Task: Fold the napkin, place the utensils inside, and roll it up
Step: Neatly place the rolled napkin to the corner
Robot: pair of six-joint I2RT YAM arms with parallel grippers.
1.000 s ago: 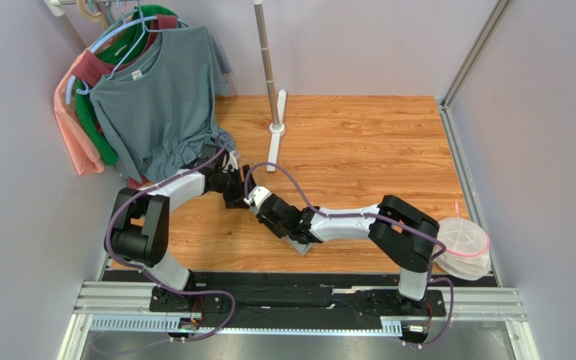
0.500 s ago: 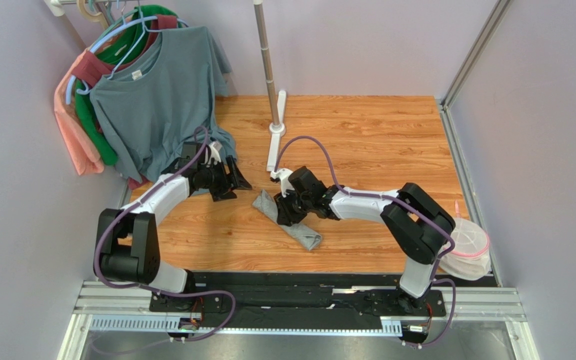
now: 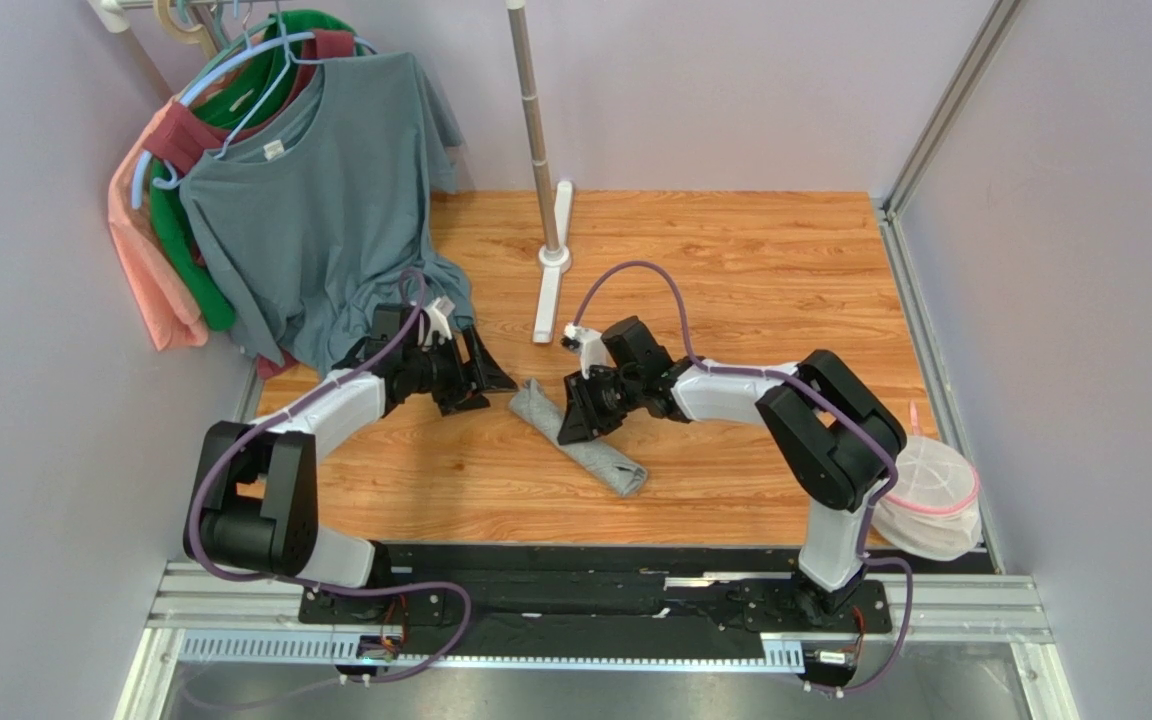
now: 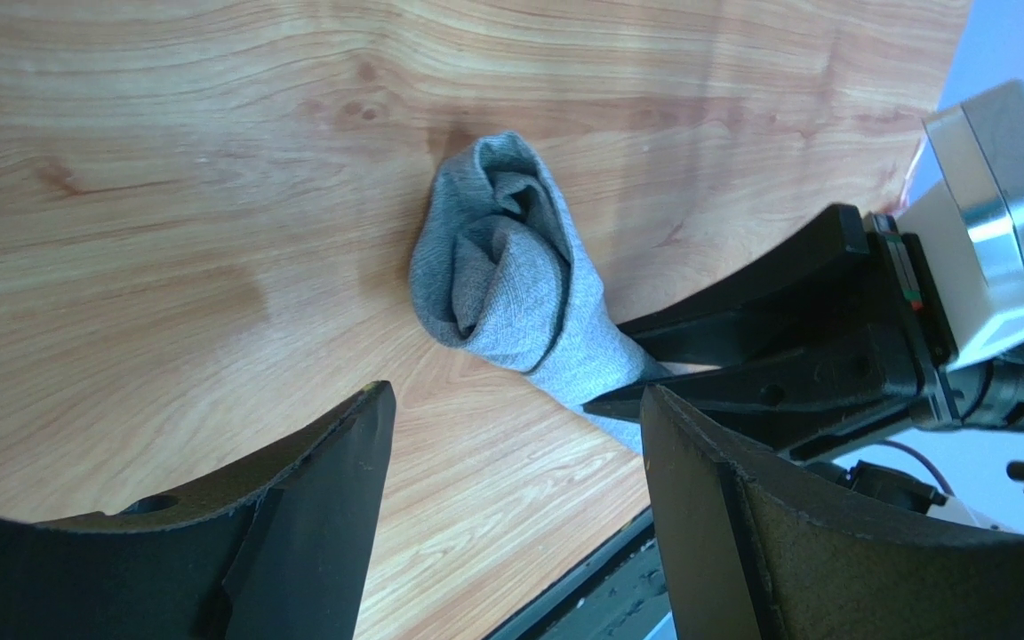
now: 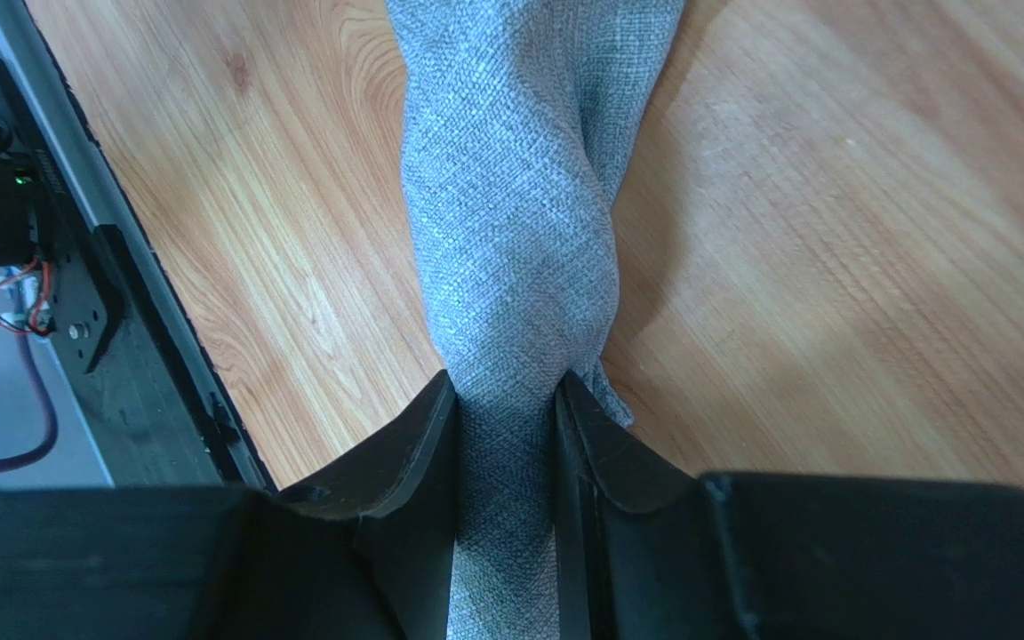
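- The big wooden table top (image 3: 748, 285) has light brown boards and fills the middle of the room between pale walls.
- A blue-grey T-shirt on a light blue hanger (image 3: 319, 203) hangs at the far left. Green, red and pink shirts are bunched behind it.
- A tall shiny metal pole with a white foot (image 3: 549, 255) stands at the far side of the table.
- A round see-through mesh basket with a pink rim (image 3: 931, 488) sits at the right edge of the table, just beside the right arm's elbow.
- The plain grey cloth napkin (image 3: 615, 464) is rolled up into a long, thin sausage. It lies slanted on the wood near the middle of the table, between the two arms. One end points to the far left and the other to the near right.
- The right arm's black two-finger gripper (image 3: 585, 411) comes down on the far half of the roll. From its own camera, the gripper (image 5: 507, 394) has both fingers pressed tight on the napkin (image 5: 518, 200), one on each side, and the cloth is pinched thin there.
- The left arm's black two-finger gripper (image 3: 480, 372) is just to the left of the roll's far end. From its own camera, the gripper (image 4: 518, 400) is spread wide with nothing in it. The curled end of the napkin (image 4: 504, 274) lies just ahead of the gap and touches neither finger.
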